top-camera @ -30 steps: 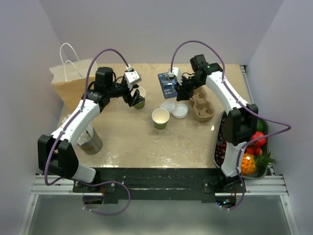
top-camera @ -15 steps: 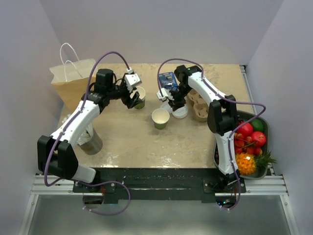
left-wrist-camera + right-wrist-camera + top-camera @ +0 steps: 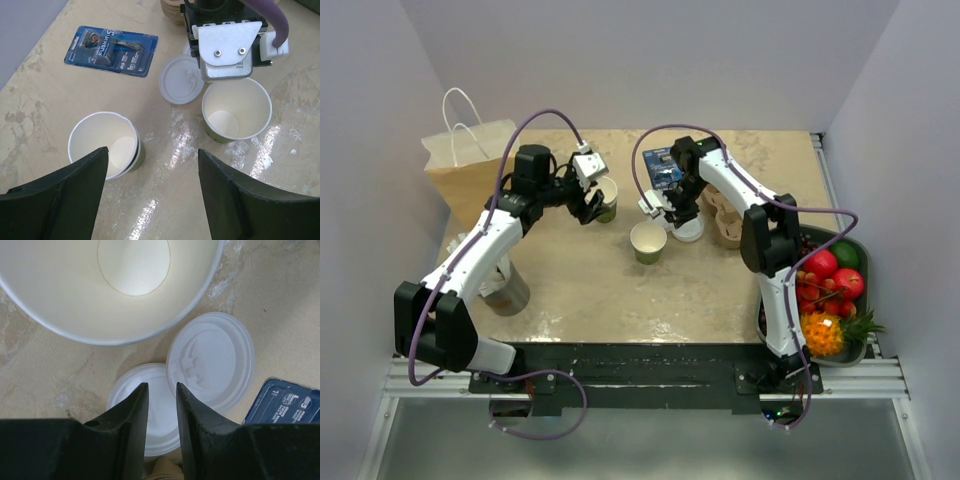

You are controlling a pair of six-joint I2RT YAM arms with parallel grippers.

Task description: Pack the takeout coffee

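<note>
No takeout coffee shows in any view; every cup here is open-topped. One green cup (image 3: 609,210) (image 3: 107,145), seemingly two nested, stands just right of my left gripper (image 3: 594,205) (image 3: 151,160), which is open and empty. A second green cup (image 3: 648,241) (image 3: 237,112) (image 3: 110,285) stands mid-table. Two loose white lids lie behind it, overlapping. My right gripper (image 3: 671,207) (image 3: 161,387) hovers over the nearer lid (image 3: 125,385), beside the other lid (image 3: 212,362) (image 3: 181,79). Its jaws are narrowly apart with nothing between them.
A brown paper bag (image 3: 470,165) stands at the far left. A blue razor pack (image 3: 662,168) (image 3: 111,49) lies behind the lids. A cardboard cup carrier (image 3: 732,218) sits to their right. A fruit tray (image 3: 860,262) is at the right edge, a metal tumbler (image 3: 508,292) near left.
My right arm has turned and come down above the lids, next to the middle cup. The left arm has hardly moved.
</note>
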